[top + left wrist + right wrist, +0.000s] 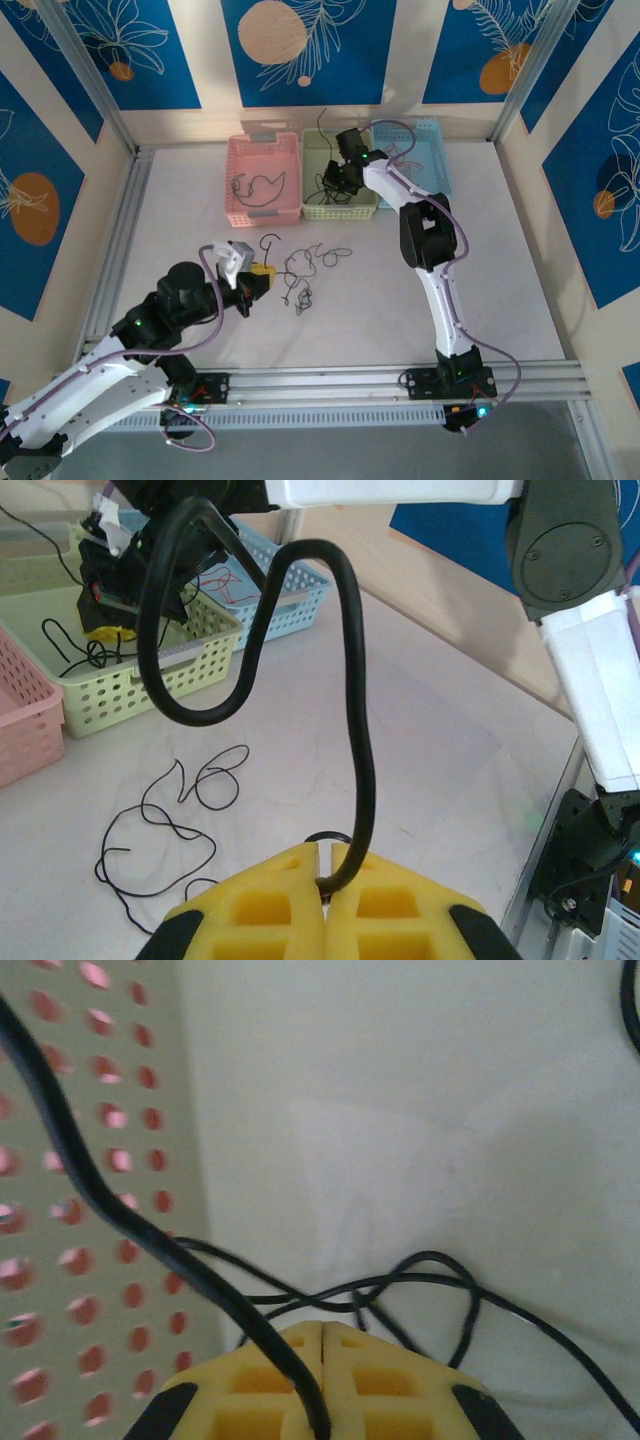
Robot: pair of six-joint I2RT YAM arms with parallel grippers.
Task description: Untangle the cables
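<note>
Your left gripper (322,875) clamps one black cable (360,730); your right gripper (322,1350) pinches a second cable (100,1200) in the green basket (335,211) at twelve o'clock. You look mid-sorting: next, release it there.

Top external: high above and behind both arm bases, facing the far wall. It is distant enough to take in the whole white tabletop (520,280) and a row of three: pink perforated plastic basket (262,215), pale green perforated plastic basket (340,212), light blue perforated plastic basket (435,160).
Left wrist: raised over the tabletop, just behind its own yellow jaws, facing the baskets. The black cable (365,740) looms close to the lens.
Right wrist: very near, inside the pale green basket, looking past its own yellow jaws at the perforated wall (90,1160); blurry.
Shared ground: top and left wrist views both catch the thin black cables (300,290) (175,825) on the tabletop, the pale green basket (130,695) and the white right arm (445,290) (600,680).
</note>
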